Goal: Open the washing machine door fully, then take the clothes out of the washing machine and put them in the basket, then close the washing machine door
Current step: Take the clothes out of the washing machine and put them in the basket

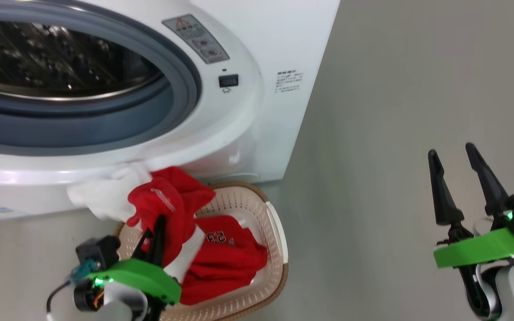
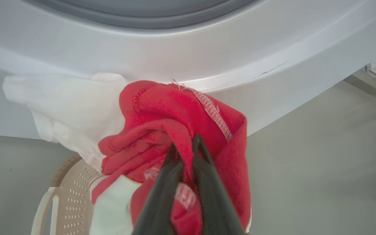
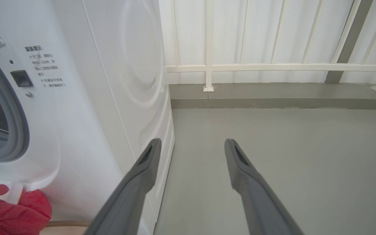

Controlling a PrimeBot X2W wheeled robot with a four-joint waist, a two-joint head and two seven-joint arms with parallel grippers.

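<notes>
- Head view: the washing machine (image 1: 257,53) takes up the upper left. Its grey rubber ring (image 1: 183,76) surrounds the perforated steel drum (image 1: 51,58). A warning label (image 1: 196,38) and a dark latch socket (image 1: 228,80) sit on the front panel to the right of the ring.
- The basket (image 1: 279,249) stands on the grey floor (image 1: 395,111) just beside the lower front of the machine, its far rim tucked under the bulging front panel.
- The clothes (image 1: 172,200): one red garment with a white part hangs above the basket and touches the machine's lower front. A second red piece printed 23 (image 1: 225,238) lies inside the basket.
- The left tool (image 1: 156,229) points up toward the machine front, above the near side of the basket. Its fingers are closed to a narrow gap with red fabric pinched between them.
- The right tool (image 1: 452,150) is well apart to the right, above bare floor. Its fingers point up the view, spread wide, with nothing between them.
- Left wrist view: both fingertips of the left tool (image 2: 184,145) are buried in a fold of the red cloth. A stitched white trim (image 2: 212,111) runs above them, and the white part (image 2: 67,107) spreads left against the machine. A white basket handle (image 2: 42,209) shows at lower left.
- Right wrist view: the right tool (image 3: 192,142) faces along the machine's side panel (image 3: 135,81) toward a white railing (image 3: 273,67) at the far edge of the floor. A corner of red cloth (image 3: 11,209) shows at lower left.
</notes>
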